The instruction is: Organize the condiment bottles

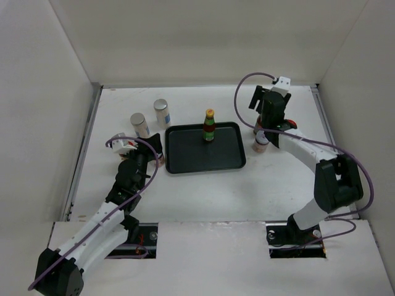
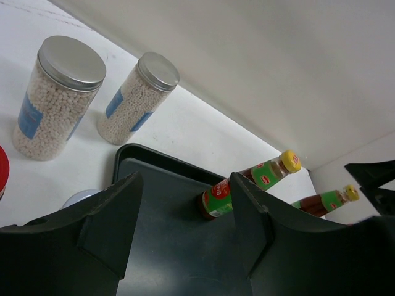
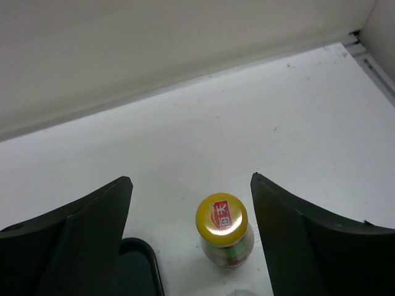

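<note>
**Condiment bottles: one sauce bottle in the tray, both grippers empty**

Right gripper [image 3: 191, 185] stood wide open and held nothing. Its fingers [image 3: 92, 228] hung either side of a yellow-capped sauce bottle [image 3: 222, 225], with a gap showing on each side. That bottle stood upright on the table [image 1: 203, 197], just off the far right corner of the black tray [image 1: 185, 157].

Left gripper [image 2: 185, 185] was partly open and empty. It was raised at the tray's left edge and pointed across it.

Ahead of the left gripper, a second sauce bottle [image 1: 209, 126] stood upright in the tray, about mid-width near the far rim.

Left shaker [image 1: 140, 124] and right shaker [image 1: 162, 113], both white with silver lids, stood on the table beyond the tray's far left corner. They were near each other and not touching.

A small jar [image 1: 260, 143] with a pale lid stood just beside the tray's right edge, under the right arm.

A red cap [image 2: 3, 172] showed at the left border of the left wrist view. Its jar was cut off, so I could not tell more.
</note>
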`<action>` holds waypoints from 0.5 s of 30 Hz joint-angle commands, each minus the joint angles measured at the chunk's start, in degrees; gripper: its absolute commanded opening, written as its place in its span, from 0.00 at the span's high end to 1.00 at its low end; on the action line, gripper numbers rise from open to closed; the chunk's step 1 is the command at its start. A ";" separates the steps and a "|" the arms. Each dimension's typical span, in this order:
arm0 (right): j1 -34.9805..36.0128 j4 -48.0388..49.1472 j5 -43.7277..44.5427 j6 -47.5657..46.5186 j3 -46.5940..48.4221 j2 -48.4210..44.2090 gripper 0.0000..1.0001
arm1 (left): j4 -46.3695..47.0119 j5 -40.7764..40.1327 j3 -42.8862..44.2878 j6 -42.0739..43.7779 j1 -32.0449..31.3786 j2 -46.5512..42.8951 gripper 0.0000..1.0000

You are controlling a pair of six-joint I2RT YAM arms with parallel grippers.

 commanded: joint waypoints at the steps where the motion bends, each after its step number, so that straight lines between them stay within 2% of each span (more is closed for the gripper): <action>1: -0.61 -3.33 1.52 0.50 2.71 2.46 0.15 | 3.64 0.97 -0.47 0.13 0.11 0.43 0.43; 7: -1.76 -3.51 1.42 1.90 2.71 5.01 0.27 | 3.72 1.06 -0.74 0.04 0.29 0.08 0.43; 13: -1.58 -0.35 1.60 2.17 0.87 4.75 0.56 | 4.07 1.06 -0.91 -0.05 0.29 0.61 0.43; 15: -1.58 1.32 1.60 1.47 0.34 4.22 0.63 | 4.25 1.41 -1.17 -0.22 0.20 0.61 0.43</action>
